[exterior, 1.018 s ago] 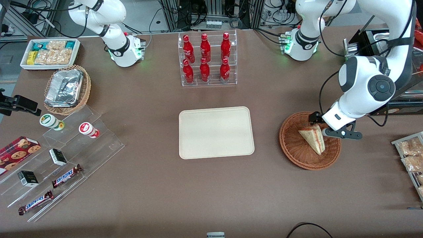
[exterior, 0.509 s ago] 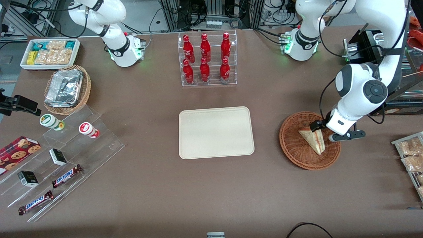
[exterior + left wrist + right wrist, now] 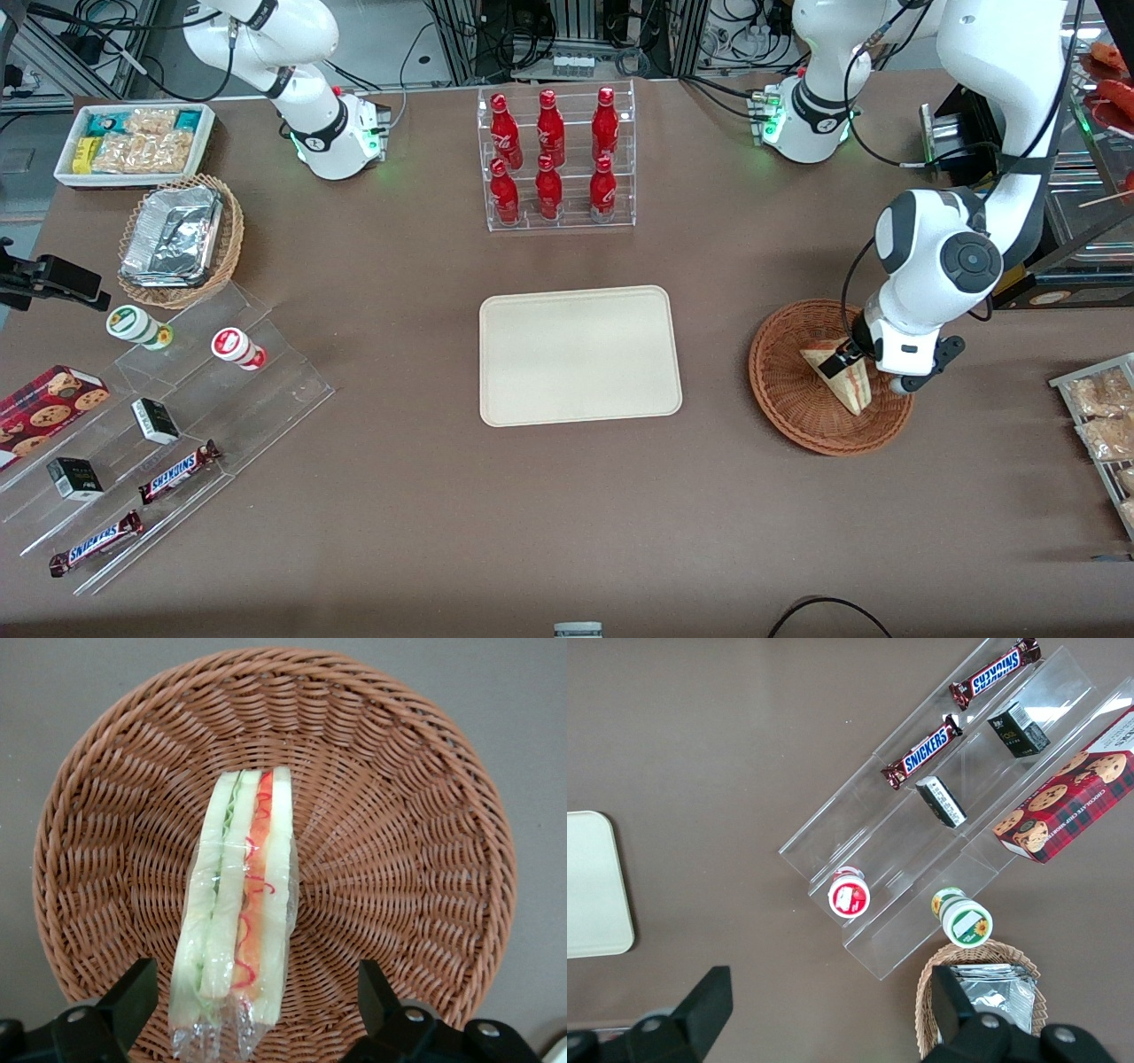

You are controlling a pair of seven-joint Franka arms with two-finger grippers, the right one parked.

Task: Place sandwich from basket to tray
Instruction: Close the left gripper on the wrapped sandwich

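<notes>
**Jaws spread over the one sandwich in its basket**

A brown bench (image 3: 399, 496) carries one cream tray (image 3: 580, 354) at its middle, bare. Toward the working arm's end sits one reddish wicker basket (image 3: 784, 390) holding one sandwich (image 3: 237, 912), wrapped in clear film. The gripper (image 3: 248, 1014) hangs over it, jaws wide apart, gripping nothing. Six red bottles (image 3: 549, 155) stand in a clear rack.

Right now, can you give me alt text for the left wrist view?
A wrapped sandwich lies on edge in a round reddish-brown wicker basket, filling layers facing the camera. The open pincer hangs above it, one finger either side of the sandwich's near end.
</notes>
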